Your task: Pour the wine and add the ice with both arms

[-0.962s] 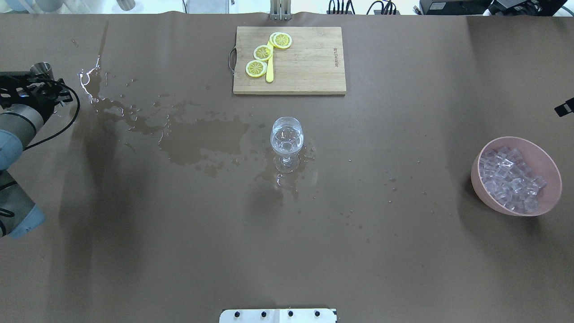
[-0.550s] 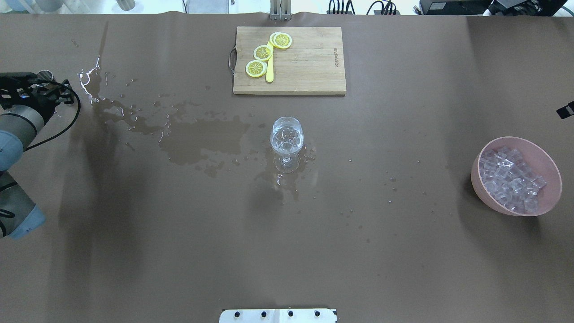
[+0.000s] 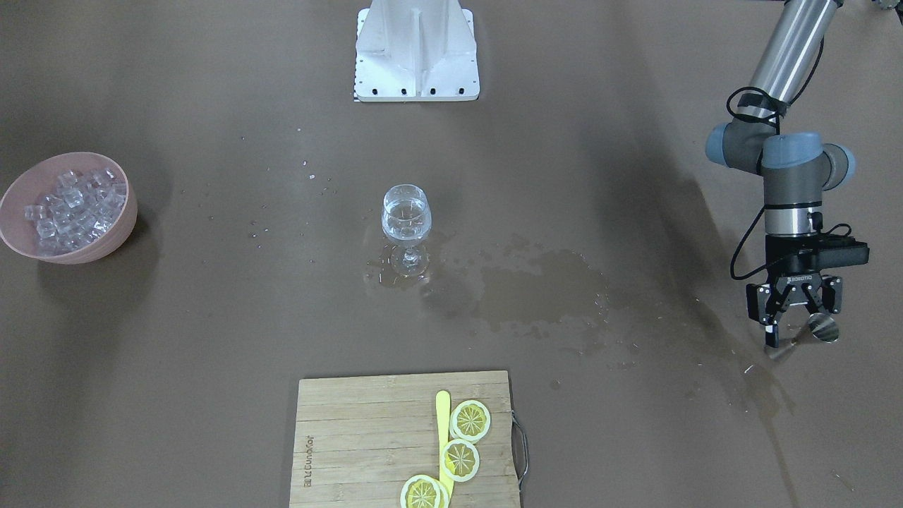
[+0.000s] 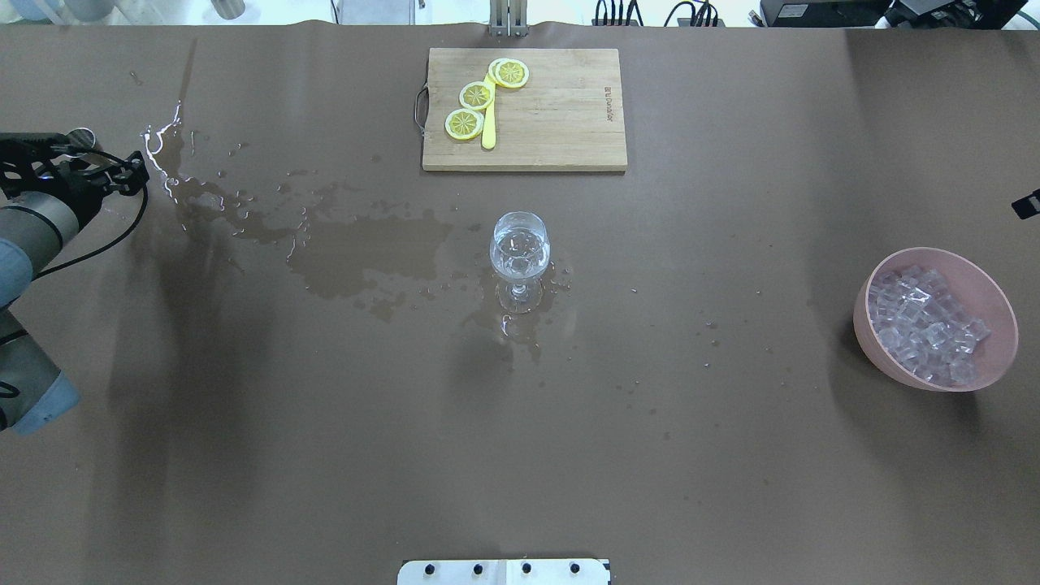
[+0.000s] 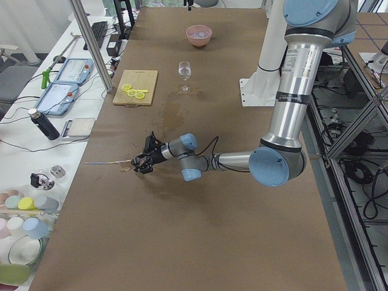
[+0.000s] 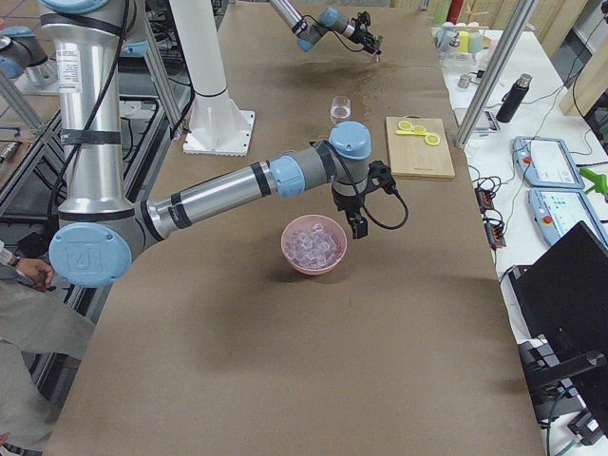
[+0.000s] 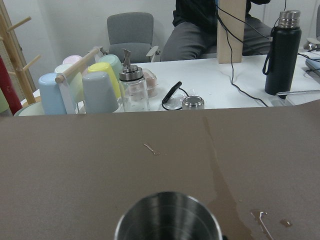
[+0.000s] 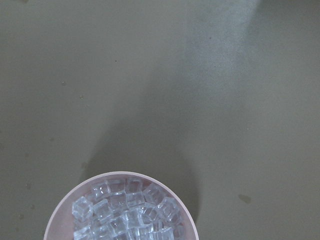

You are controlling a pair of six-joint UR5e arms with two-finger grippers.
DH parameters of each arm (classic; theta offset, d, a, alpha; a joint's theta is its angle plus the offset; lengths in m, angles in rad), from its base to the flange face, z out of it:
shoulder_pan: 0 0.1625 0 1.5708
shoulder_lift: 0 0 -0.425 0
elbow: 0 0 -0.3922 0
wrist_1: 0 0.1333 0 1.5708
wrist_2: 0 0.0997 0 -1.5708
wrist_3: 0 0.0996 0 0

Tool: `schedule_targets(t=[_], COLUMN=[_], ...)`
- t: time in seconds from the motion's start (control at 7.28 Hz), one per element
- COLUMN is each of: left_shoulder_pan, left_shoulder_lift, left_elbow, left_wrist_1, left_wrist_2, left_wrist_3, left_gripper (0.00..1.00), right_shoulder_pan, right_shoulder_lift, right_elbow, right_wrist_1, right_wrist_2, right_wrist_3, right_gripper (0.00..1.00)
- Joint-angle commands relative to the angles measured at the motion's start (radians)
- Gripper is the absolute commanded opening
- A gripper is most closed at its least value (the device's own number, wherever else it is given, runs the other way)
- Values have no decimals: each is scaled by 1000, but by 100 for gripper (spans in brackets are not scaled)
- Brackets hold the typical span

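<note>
**A:** The left hand [image 3: 796,330] has nudged along the far left edge of the table [image 4: 325,455] in the last second. It's opening to let go of the metal cup [image 3: 818,329], which now stands upright, and the wrist camera shows it dry inside.

**B:** So the pour looks finished. The wine [image 4: 520,253] sits in the glass [image 4: 520,244] at mid-table, its level unchanged, with a long puddle [image 4: 366,252] trailing off toward that cup.

**A:** Plenty was spilled! And the ice [image 4: 926,325]?

**B:** All of it is heaped in the pink bowl [image 4: 995,357] on the robot's right, none in the glass. The right hand [image 6: 357,226] hovers just beside the bowl and has barely shifted. It is open.

**A:** Ice is the next job, then. Give me the count.

**B:** One glass, one bowl, one metal cup and one cutting board [image 4: 561,114]. It carries at least three lemon slices [image 4: 464,123].
</note>
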Motion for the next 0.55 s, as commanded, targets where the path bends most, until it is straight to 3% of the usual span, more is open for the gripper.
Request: schedule_targets(t=[0.0, 0.41], left_shoulder_pan=[-4, -105], left_shoulder_lift=[45, 211], left_elbow=[-22, -186], left_wrist_1=[-35, -49], left_wrist_2=[-44, -336], left_wrist_3=[32, 38], left_gripper=[98, 98], right_shoulder_pan=[0, -2], right_shoulder_lift=[1, 4], right_elbow=[1, -2], right_wrist_1=[0, 0], right_wrist_2=[0, -52], right_wrist_3=[0, 9], right_gripper=[100, 100])
